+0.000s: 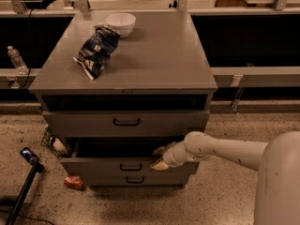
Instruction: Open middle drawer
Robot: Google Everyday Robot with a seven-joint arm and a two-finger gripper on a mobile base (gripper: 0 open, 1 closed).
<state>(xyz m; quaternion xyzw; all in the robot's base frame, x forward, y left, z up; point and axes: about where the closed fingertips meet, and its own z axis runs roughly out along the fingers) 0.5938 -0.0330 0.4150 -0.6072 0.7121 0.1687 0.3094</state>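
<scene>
- Near the lower middle of the frame, we see the middle drawer (105, 166) standing partly out of the cabinet, with a dark opening above its front panel; its inside is lost in shadow.
- The end effector (161, 157) sits at the right end of that panel's top edge; we cannot tell whether it is spread or pinching the edge.
- The arm (225, 150) enters from the right, and its base is cut off at the lower right corner.
- On the counter (159, 55), a white bowl (120, 22) sits at the upper left, with a dark snack bag (96, 50) just in front of it.
- At the lower left, a small red object (73, 182) lies on the floor beside the cabinet, too blurred for us to name.
</scene>
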